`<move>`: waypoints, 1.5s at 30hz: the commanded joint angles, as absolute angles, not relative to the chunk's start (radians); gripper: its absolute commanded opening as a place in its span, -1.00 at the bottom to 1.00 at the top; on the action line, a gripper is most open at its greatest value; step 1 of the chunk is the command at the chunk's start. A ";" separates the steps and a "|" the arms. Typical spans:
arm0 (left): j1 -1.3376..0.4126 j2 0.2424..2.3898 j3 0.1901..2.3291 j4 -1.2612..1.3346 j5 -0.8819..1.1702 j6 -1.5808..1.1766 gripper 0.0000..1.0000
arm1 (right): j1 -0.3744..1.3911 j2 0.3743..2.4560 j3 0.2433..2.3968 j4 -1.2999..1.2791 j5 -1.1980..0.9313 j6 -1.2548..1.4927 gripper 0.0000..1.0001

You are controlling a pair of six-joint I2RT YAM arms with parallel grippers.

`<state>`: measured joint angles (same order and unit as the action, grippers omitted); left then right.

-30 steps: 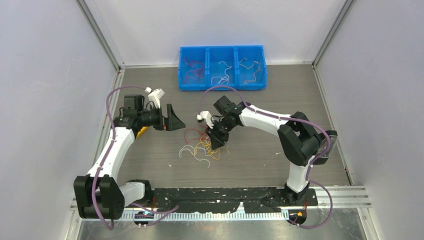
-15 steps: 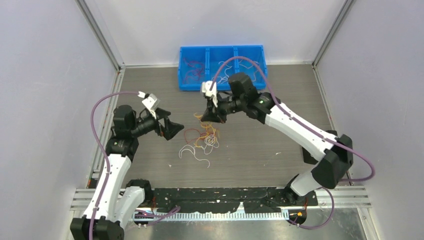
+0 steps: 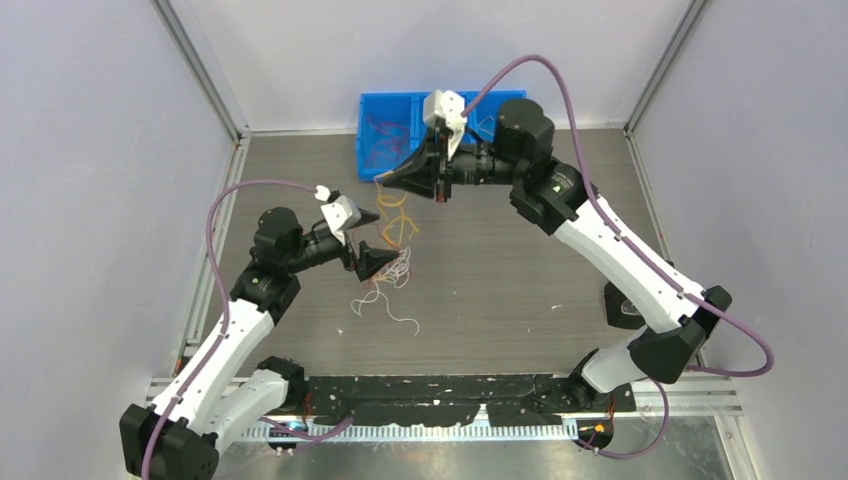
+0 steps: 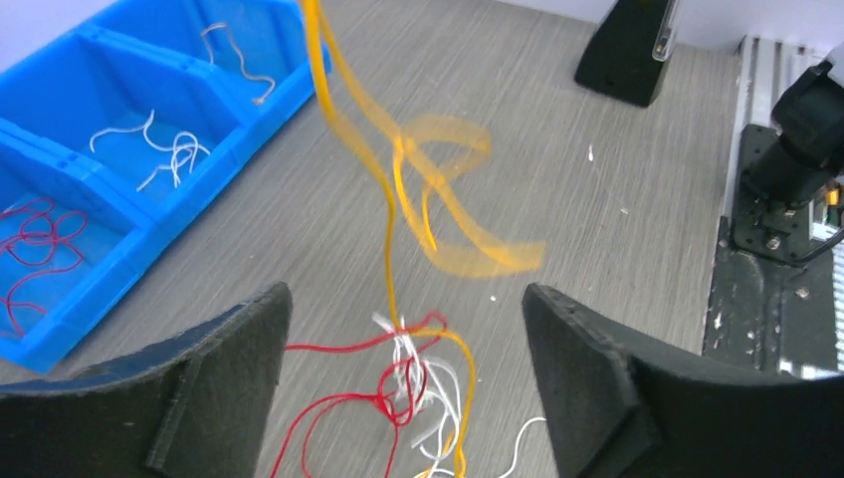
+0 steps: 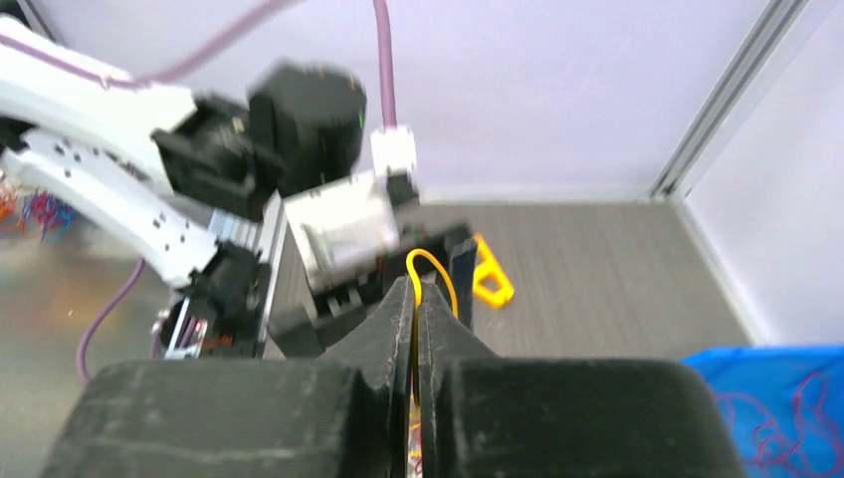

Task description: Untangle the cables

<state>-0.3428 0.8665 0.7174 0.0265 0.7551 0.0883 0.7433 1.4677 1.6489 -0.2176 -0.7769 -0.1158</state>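
The cables form a small tangle [image 3: 397, 272] of red, white and yellow-orange wires on the table, seen close in the left wrist view [image 4: 423, 373]. One yellow-orange cable [image 3: 396, 214] [image 4: 390, 214] stretches up from the tangle, blurred. My right gripper [image 3: 386, 180] [image 5: 416, 291] is shut on its upper end, well above the table near the bin, and a yellow loop [image 5: 435, 267] sticks out past the tips. My left gripper [image 3: 384, 259] [image 4: 406, 299] stands open well above the table, one finger on each side of the tangle, touching nothing.
A blue three-part bin [image 3: 364, 150] [image 4: 149, 249] at the back holds sorted red, white and orange wires; the right arm hides part of it. Loose white strands [image 3: 388, 308] lie in front of the tangle. A yellow plastic piece [image 5: 492, 281] lies beyond the left arm.
The right gripper shut on a yellow-orange cable in the tangle and rose back towards the bin, drawing it up. The left arm swung right and up over the tangle.
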 commanded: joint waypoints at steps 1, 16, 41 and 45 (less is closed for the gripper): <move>-0.348 0.890 0.651 0.088 0.735 0.109 0.57 | 0.742 1.446 1.787 -0.055 -0.730 -0.006 -0.89; -0.298 0.794 0.494 -0.248 0.651 0.397 -1.00 | 0.692 1.396 1.905 0.144 -0.595 0.124 -0.89; -0.517 0.985 1.126 0.278 0.649 -0.063 0.96 | 0.687 1.316 1.598 0.173 -0.621 0.134 -0.89; -0.563 1.088 1.032 0.346 0.661 -0.070 0.44 | 0.694 1.326 1.618 0.208 -0.610 0.165 -0.89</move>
